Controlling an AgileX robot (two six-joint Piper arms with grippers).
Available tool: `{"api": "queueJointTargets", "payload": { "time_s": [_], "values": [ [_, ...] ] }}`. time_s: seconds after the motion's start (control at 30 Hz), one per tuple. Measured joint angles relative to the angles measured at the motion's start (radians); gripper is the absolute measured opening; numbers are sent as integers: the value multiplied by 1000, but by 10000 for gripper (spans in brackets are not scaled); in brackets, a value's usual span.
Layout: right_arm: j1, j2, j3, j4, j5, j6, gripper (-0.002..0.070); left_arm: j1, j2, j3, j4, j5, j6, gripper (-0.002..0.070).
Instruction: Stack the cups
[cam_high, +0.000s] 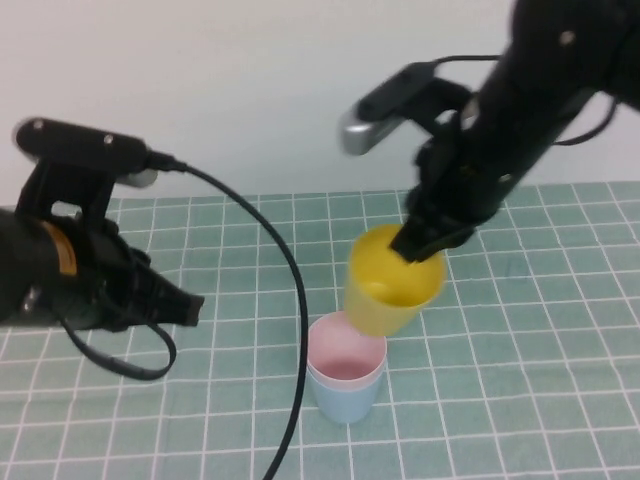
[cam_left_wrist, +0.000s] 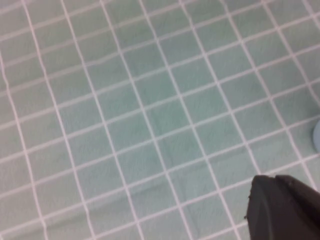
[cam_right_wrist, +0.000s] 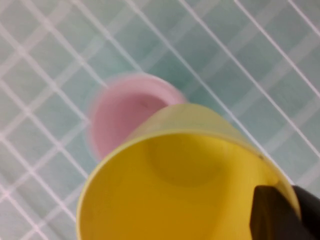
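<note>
Left hand (cam_high: 190, 308) hangs low over the left of the table (cam_high: 520, 400), nearest the camera, holding nothing and clear of the work; its fingers are shut. Just past it, near the middle, the pink cup (cam_high: 346, 357) already sits nested in the light blue cup (cam_high: 345, 398), mouth up to receive the last one. Behind and above, the right hand (cam_high: 424, 242) pinches the far rim of the yellow cup (cam_high: 392, 281), carrying it tilted in the air, its base near the pink rim, apparently to lower it in.
</note>
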Motion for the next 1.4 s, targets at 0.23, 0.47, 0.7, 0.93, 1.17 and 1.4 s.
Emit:
{"api": "queueJointTargets", "payload": {
  "time_s": [0.23, 0.47, 0.7, 0.93, 1.17, 1.4],
  "values": [
    [90, 34, -7, -30, -19, 18, 25, 0, -4, 48, 54, -17, -65, -1],
    [90, 89, -7, -42, -26, 38, 25, 0, -4, 48, 54, -23, -65, -1],
    [90, 111, -7, -38, -36, 38, 27, 0, -4, 48, 54, -38, -65, -1],
    [90, 113, -7, -27, -43, 41, 167, 0, -4, 48, 54, -98, -86, -1],
    [90, 95, -77, -26, -29, 83, 219, 0, -9, 51, 57, -128, -90, -1],
    [90, -49, -96, -36, -21, 142, 92, 0, -125, 137, 105, -257, -130, -1]
  ]
}}
